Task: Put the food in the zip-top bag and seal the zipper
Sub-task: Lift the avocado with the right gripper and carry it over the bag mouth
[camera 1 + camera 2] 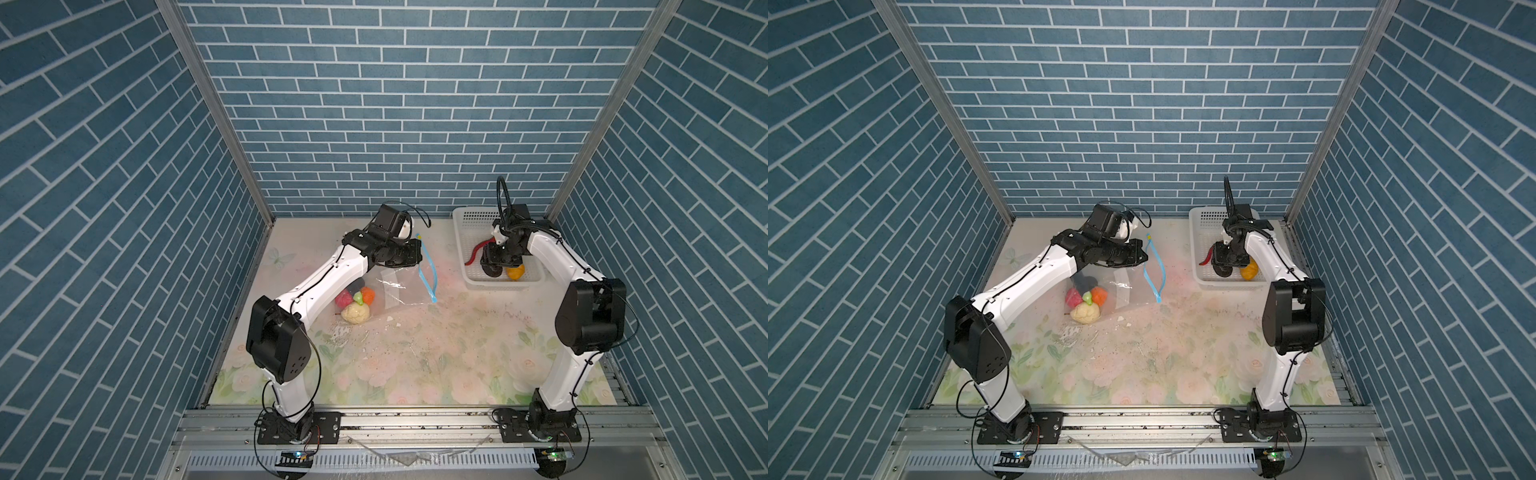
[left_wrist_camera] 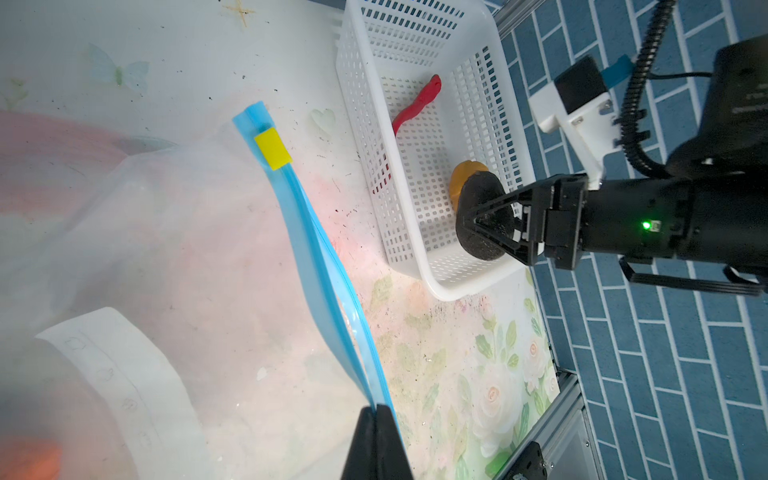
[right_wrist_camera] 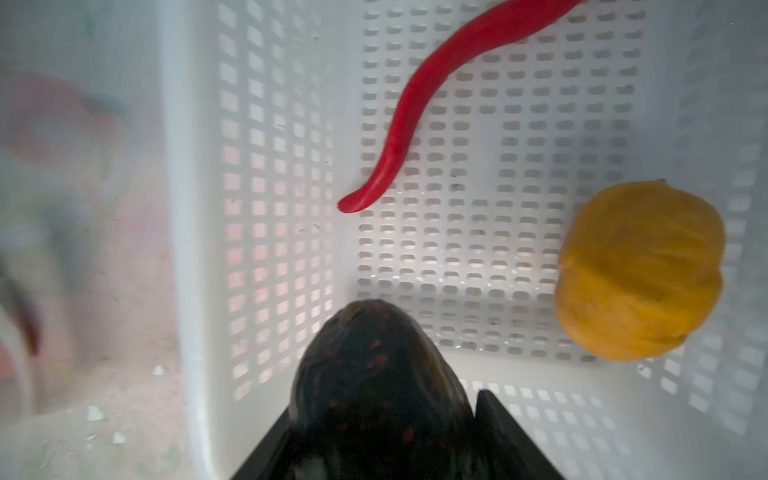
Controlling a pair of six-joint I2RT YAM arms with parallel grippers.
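The clear zip-top bag [image 1: 395,291] [image 1: 1125,291] lies on the floral table with its mouth lifted. My left gripper [image 2: 376,409] [image 1: 417,257] is shut on its light-blue zipper [image 2: 316,257], far from the yellow slider [image 2: 272,148]. Pink [image 1: 343,298], orange [image 1: 368,295] and cream [image 1: 355,313] food lie at the bag's bottom. My right gripper [image 3: 382,403] [image 2: 469,220] reaches into the white basket [image 1: 465,232], with its fingers closing on both sides of a black lump [image 3: 374,365]. A red chili [image 3: 436,83] and a yellow-brown lump [image 3: 640,270] lie on the basket floor.
The basket [image 2: 361,124] stands at the back right, against the blue brick wall. Crumbs and small white flakes [image 1: 390,319] dot the mat in front of the bag. A metal rail [image 1: 415,419] runs along the table's front edge.
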